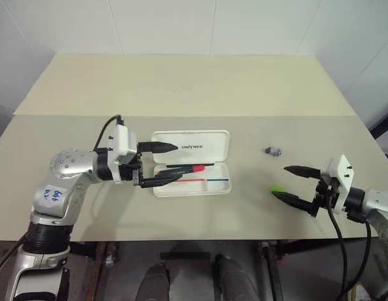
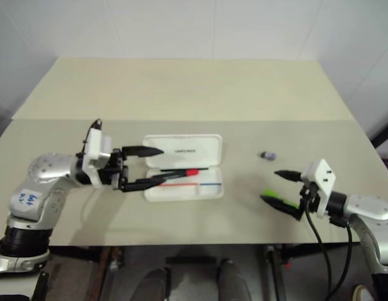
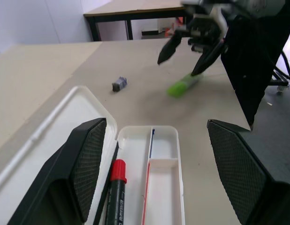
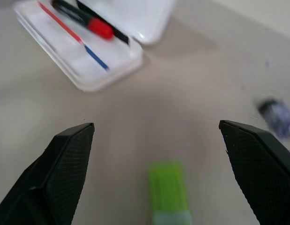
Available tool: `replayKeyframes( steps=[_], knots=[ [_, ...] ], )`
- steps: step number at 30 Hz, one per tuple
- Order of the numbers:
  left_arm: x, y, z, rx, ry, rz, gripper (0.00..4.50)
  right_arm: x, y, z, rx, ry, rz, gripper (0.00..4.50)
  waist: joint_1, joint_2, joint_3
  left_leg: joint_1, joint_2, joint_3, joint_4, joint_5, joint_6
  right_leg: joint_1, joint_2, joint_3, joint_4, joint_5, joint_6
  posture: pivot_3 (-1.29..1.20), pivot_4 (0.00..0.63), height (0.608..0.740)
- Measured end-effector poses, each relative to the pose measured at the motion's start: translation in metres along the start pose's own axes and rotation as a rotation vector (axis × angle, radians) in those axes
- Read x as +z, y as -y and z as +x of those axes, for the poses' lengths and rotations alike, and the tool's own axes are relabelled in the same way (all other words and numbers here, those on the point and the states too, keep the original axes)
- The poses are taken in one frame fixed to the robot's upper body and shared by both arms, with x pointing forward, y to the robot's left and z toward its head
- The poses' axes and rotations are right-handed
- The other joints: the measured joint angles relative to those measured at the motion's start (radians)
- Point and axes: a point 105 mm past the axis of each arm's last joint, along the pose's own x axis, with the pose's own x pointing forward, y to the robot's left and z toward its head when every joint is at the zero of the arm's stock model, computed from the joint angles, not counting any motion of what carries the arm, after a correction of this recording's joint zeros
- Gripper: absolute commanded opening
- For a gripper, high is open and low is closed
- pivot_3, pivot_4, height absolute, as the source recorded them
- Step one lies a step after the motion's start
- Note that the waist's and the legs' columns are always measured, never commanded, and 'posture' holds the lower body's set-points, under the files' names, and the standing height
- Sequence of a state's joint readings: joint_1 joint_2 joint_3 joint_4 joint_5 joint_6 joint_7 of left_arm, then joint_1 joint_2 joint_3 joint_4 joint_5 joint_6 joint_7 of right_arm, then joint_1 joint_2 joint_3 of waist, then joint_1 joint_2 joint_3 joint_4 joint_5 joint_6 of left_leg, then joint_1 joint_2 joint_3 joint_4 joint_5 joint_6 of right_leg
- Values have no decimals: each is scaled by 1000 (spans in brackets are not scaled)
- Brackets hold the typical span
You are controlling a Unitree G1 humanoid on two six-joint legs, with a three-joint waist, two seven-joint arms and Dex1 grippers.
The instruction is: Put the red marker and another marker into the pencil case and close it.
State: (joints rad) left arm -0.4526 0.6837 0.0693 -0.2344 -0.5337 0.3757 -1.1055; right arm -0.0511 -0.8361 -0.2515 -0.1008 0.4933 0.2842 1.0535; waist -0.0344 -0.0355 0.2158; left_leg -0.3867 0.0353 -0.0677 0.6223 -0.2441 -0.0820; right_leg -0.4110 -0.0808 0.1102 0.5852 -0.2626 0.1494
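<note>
Item 1, nearest the camera: right gripper (image 1: 296, 184), at about 4 o'clock on the surface (image 1: 181, 81), fingers spread wide and empty, the green highlighter (image 1: 278, 188) lying on the surface between them, not yet touched.

Item 2: left gripper (image 1: 167, 163), at 9 o'clock of the pencil case (image 1: 200, 186), fingers apart, holding nothing; its tips hover over the case's left end.

Item 3: red marker (image 1: 184, 168), black barrel, red cap, lying inside the open tray along the hinge side, cap toward 3 o'clock.

Item 4: pencil case, white, lid folded flat toward 12 o'clock, tray toward 6 o'clock.

Item 5: small purple object (image 1: 274, 150), at 3 o'clock of the case, apart from everything; not wanted.

Step in hand, as judged: taking up the highlighter. Advice: lower the right gripper squarely over the barrel's middle, close across its width rather than its ends, lift clear, carry toward 9 o'clock, and lay it parallel to the red marker in the tray's free lane. The left gripper should draw clear of the tray first.

Writing: "UNITREE" in dark letters on the lid; blue handwritten marks on the left arm's shell, illegible; print on the marker's barrel, too small to read.
</note>
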Motion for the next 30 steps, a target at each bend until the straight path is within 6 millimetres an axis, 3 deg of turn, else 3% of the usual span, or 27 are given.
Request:
replayKeyframes(
  steps=[2, 6, 13, 19, 23, 28, 30],
  knots=[
    [3, 4, -2, -13, -4, -18, 3597, -8, 5, -2, -15, -23, 12, 4500, -3, 0, 0, 0, 0, 0, 0, 0, 0, 0, 0, 0, 0, 0, 0, 0, 150, 740],
    [1, 10, -6, -37, -19, -65, 4480, -22, 12, -6, -32, -58, 29, 4500, -5, 0, 0, 0, 0, 0, 0, 0, 0, 0, 0, 0, 0, 0, 0, 0, 150, 740],
    [-2, 16, -13, -59, -69, -68, 4480, -49, 14, -12, -9, -137, 39, 4500, -10, 0, 0, 0, 0, 0, 0, 0, 0, 0, 0, 0, 0, 0, 0, 0, 150, 740],
    [-2, 15, -20, -67, -93, -28, 4480, -63, 18, -40, -18, -217, 38, 4500, -12, 0, 0, 0, 0, 0, 0, 0, 0, 0, 0, 0, 0, 0, 0, 0, 150, 740],
    [-5, 13, -23, -62, -98, -35, 4480, -70, 21, -57, -47, -242, 50, 4500, -15, 0, 0, 0, 0, 0, 1, 0, 0, 1, 0, 0, 0, 0, 0, 0, 150, 740],
    [-5, 14, -24, -70, -98, -24, 4480, -72, 21, -60, -54, -245, 46, 4500, -21, 0, 0, 0, 0, 0, 2, 0, 0, 1, 0, 1, 0, 0, 0, 0, 150, 740],
    [-5, 13, -24, -69, -99, -19, 4500, -72, 21, -59, -60, -238, 47, 3829, -21, 0, 0, 0, 0, 0, 2, 0, 0, 1, 0, 1, 0, 0, 0, 0, 150, 740]
  ],
)
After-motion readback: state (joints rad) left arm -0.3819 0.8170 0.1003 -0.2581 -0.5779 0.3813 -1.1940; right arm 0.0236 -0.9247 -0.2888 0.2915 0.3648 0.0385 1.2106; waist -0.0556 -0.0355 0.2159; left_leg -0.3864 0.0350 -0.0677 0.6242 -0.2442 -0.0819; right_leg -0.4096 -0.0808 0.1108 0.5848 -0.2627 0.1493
